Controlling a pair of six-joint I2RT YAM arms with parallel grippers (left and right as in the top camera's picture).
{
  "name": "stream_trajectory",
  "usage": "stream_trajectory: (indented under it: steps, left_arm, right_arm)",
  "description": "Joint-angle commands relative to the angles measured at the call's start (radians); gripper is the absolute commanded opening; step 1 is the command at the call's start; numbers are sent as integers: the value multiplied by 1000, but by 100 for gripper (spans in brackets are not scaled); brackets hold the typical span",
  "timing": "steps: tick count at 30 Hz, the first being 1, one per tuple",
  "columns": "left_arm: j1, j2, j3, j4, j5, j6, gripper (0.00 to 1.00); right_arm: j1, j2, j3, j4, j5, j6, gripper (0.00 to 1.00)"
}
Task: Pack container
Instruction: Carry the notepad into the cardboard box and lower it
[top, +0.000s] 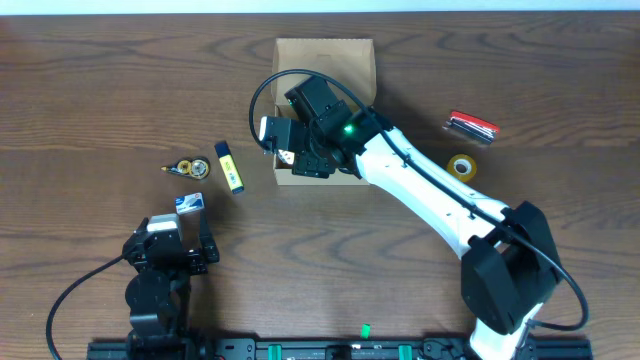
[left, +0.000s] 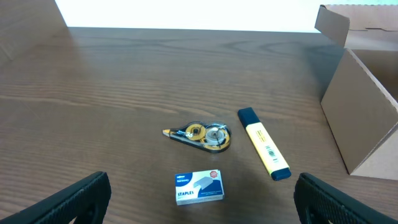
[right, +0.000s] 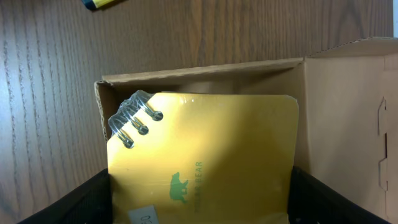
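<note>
The container, a tan cardboard box (top: 325, 52), stands open at the table's back middle; its wall shows in the right wrist view (right: 339, 124) and the left wrist view (left: 367, 118). My right gripper (top: 290, 152) is over the box's front left part, shut on a yellow spiral notebook (right: 205, 143) with a green bear print, its fingers (right: 199, 208) on either side of it. The notebook is tilted partly inside the box. My left gripper (top: 180, 232) is open and empty at the front left, its fingers (left: 202, 210) just short of a staples box (left: 199, 188).
A correction tape dispenser (top: 185, 167) and a yellow highlighter (top: 229, 167) lie left of the box, the staples box (top: 189, 203) nearer the front. A red tool (top: 472, 126) and a yellow tape roll (top: 462, 167) lie at the right.
</note>
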Motion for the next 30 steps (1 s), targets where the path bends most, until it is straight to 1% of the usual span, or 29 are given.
stream_trajectory:
  steps: [1, 7, 10, 12, 14, 24, 30]
  left_arm:
    - [3, -5, -16, -22, 18, -3, 95]
    - [3, -5, -16, -22, 18, -3, 95]
    - [3, -5, -16, -22, 18, -3, 95]
    - [3, -5, -16, -22, 18, -3, 95]
    - [3, -5, -16, -22, 18, -3, 95]
    - [3, -5, -16, -22, 18, -3, 95]
    - [3, -5, -16, -22, 18, -3, 95]
  right_arm:
    - [-8, 7, 10, -2, -40, -20, 63]
    - [-43, 22, 10, 3, -104, -46, 62]
    - [-58, 24, 10, 3, -116, -96, 65]
    - [-72, 24, 10, 3, -148, -132, 69]
    - [-84, 24, 10, 3, -175, -153, 70]
    - [-122, 26, 10, -17, -225, -153, 76]
    - [-121, 32, 13, -16, -225, -153, 75]
